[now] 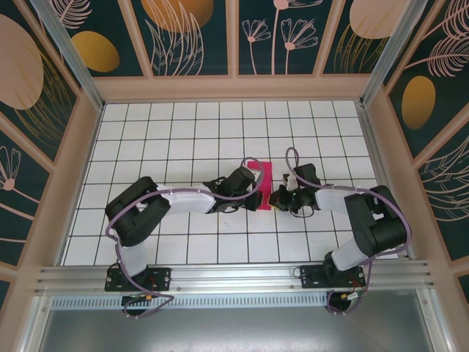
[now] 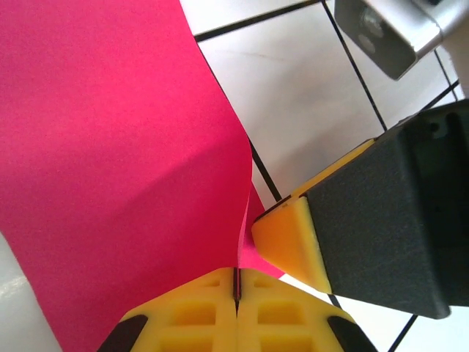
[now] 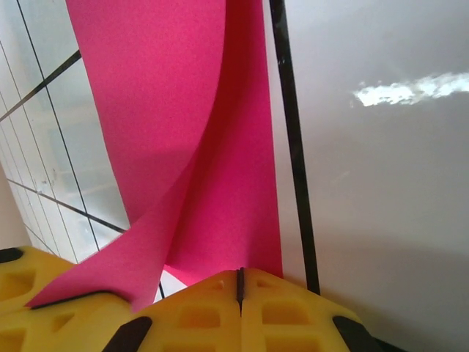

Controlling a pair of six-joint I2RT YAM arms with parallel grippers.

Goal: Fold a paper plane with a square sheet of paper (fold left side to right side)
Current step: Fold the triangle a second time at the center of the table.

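Observation:
The square sheet of paper (image 1: 261, 174), magenta-pink, lies at the table's middle between my two grippers, partly folded over itself. My left gripper (image 1: 260, 198) reaches in from the left. Seen from its wrist, the left gripper (image 2: 236, 277) is shut on the edge of the lifted layer of the paper (image 2: 124, 147), which curls upward. My right gripper (image 1: 275, 198) comes in from the right. Its yellow fingertip (image 2: 289, 242) rests on the flat lower layer by the near corner. In the right wrist view the right gripper (image 3: 239, 277) is shut, its tips against the flat layer of paper (image 3: 234, 183).
The white grid-tiled table (image 1: 183, 125) stretches out behind and to both sides. Wooden-framed patterned walls (image 1: 44, 147) close it in on three sides. A metal rail (image 1: 234, 275) holding both arm bases runs along the near edge.

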